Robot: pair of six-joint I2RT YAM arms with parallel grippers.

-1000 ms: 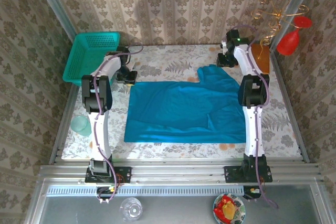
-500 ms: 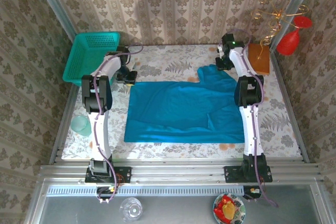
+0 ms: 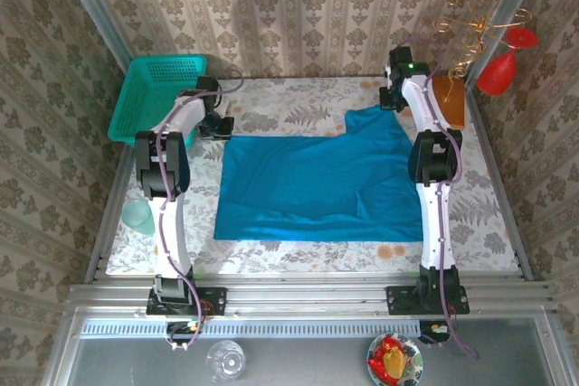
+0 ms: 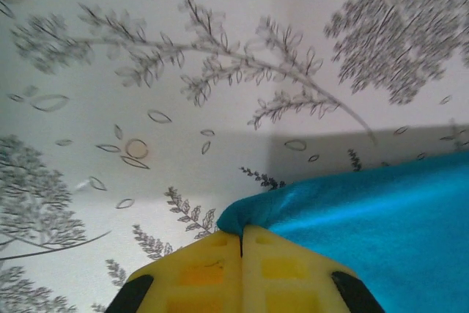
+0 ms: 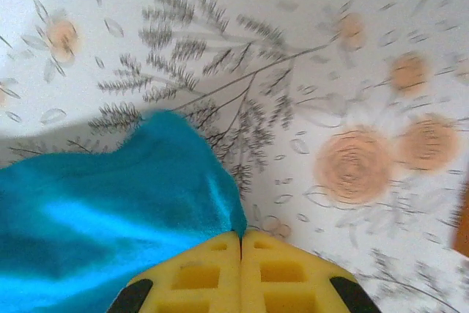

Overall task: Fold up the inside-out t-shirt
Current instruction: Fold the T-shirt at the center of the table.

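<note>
1. Top external view shows you the t-shirt [image 3: 317, 187] lying flat on the floral surface [image 3: 298, 106], between both arms.
2. Your left gripper [image 4: 242, 238] is pressed together, pinching the t-shirt's far left corner.
3. Your right gripper [image 5: 242, 238] is likewise pressed together, pinching cloth at the far right edge.
4. You have a teal basket [image 3: 167, 74] at the far left, apart from the t-shirt.

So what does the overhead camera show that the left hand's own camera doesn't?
From overhead: the whole t-shirt spread flat, the mesh basket at the back left, and the right hand at the shirt's back right corner. From the left wrist, close up: the left hand, its yellow fingers shut on a corner of the cloth. Shared: blue cloth lying on the leaf-patterned table cover.
</note>
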